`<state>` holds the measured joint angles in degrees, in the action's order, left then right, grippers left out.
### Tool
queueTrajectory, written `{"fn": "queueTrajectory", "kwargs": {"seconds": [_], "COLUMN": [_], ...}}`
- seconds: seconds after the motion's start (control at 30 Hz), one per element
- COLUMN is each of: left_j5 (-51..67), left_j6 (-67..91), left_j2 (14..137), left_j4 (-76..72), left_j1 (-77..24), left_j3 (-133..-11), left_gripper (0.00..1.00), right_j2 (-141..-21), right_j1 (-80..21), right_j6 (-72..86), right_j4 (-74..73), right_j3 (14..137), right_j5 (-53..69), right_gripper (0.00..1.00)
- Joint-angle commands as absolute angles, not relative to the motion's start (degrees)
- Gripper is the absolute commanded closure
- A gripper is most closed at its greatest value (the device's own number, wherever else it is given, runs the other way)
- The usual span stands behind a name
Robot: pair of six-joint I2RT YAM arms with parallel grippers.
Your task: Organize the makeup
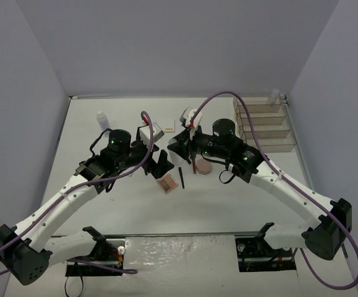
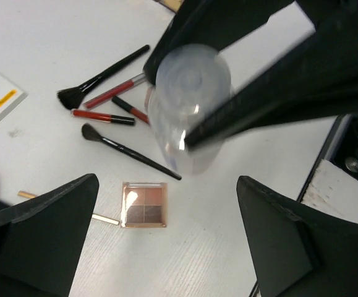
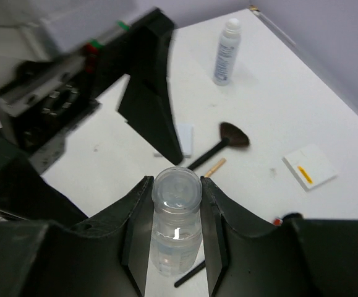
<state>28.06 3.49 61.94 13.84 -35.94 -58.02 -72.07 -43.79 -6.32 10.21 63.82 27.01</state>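
A clear white-capped bottle [image 3: 176,238] hangs above the table, and my right gripper [image 3: 176,185] is shut on its cap from both sides. The same bottle [image 2: 188,117] shows in the left wrist view with the right fingers [image 2: 240,105] clamped across it. My left gripper [image 2: 166,207] stands open just in front of it, with nothing between its jaws. Below lie a brown palette [image 2: 144,204], two black brushes [image 2: 101,77], red pencils [image 2: 104,116] and a tan pencil [image 2: 104,218]. A round pink compact [image 1: 203,166] lies under the right arm.
A second bottle [image 1: 103,119] stands at the back left. The clear tiered organizer [image 1: 262,124] is at the back right with a bottle [image 1: 273,97] on its top step. A white square pad [image 3: 310,167] and a fan brush [image 3: 225,139] lie nearby.
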Motion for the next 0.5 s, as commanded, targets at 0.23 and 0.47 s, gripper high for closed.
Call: {"fn": "queueTrajectory", "kwargs": {"seconds": [0.23, 0.47], "left_j5": [-4.32, -10.23], "left_j6": [16.02, 17.53], "left_j2": [55.01, 46.81], "left_j4": [21.90, 32.99], "left_j1": [-33.80, -21.63], "left_j3": [-61.11, -61.97], "left_gripper": [0.03, 0.03], "right_j2": [-72.41, -86.47], "right_j1": [-19.29, -2.84], "right_j6": [-3.41, 0.00], "right_j4": [43.50, 59.99], "right_j3": [57.11, 59.83], "right_j5": [13.38, 15.08], "right_gripper": [1.00, 1.00]}}
